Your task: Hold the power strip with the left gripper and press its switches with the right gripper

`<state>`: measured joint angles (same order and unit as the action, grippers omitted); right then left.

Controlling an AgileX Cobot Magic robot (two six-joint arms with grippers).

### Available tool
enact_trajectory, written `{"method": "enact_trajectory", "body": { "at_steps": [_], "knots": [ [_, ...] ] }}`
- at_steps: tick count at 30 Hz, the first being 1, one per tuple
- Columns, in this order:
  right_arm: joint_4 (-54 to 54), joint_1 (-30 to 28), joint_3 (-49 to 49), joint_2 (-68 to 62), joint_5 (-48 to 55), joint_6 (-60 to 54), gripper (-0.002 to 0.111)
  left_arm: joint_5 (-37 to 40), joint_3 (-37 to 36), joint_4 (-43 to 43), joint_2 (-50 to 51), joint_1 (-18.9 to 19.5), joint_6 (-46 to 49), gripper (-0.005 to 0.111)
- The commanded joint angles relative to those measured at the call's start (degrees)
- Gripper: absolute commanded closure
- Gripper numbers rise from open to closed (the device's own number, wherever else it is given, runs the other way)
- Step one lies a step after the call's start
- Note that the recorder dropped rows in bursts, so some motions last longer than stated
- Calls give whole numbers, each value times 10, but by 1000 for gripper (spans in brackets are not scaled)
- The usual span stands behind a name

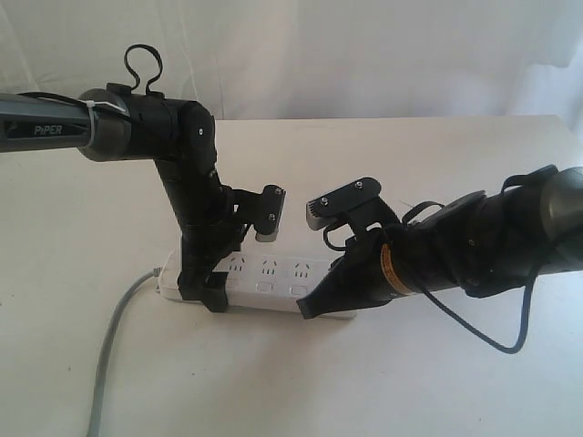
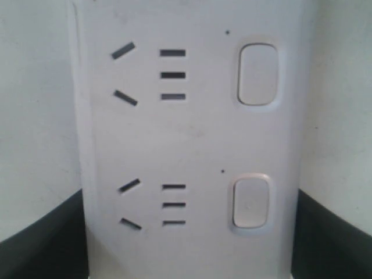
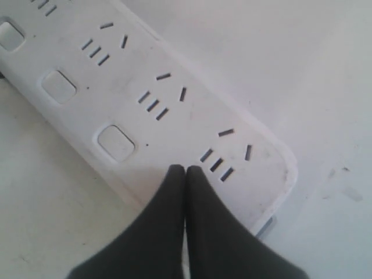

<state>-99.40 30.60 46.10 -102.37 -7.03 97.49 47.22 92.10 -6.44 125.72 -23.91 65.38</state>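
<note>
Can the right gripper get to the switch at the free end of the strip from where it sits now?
Probably yes. The right gripper, shut, points at the power strip just beside that end switch, with nothing between them. The left gripper holds the strip near its cord end, well clear.

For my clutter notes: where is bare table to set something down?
Bare white table beyond the long white plastic power strip, and in front, right of its grey cord. Crowded where the black left gripper and right gripper cover it.
</note>
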Motion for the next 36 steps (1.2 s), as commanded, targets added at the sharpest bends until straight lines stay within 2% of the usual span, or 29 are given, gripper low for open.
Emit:
{"method": "enact_trajectory", "body": {
  "at_steps": [1,23,27,36],
  "knots": [
    [-5,-3,-7,-20,7,3,108,32,-47,-24,80,-8,0,107],
    [-5,-3,-40,-50,14,4,108,17,-47,-24,80,-8,0,107],
    [-5,-3,-23,20,-9,8,108,16,-47,-24,80,-8,0,107],
    [-5,-3,-21,275,46,8,108,16,-47,-24,80,-8,0,107]
  ]
}}
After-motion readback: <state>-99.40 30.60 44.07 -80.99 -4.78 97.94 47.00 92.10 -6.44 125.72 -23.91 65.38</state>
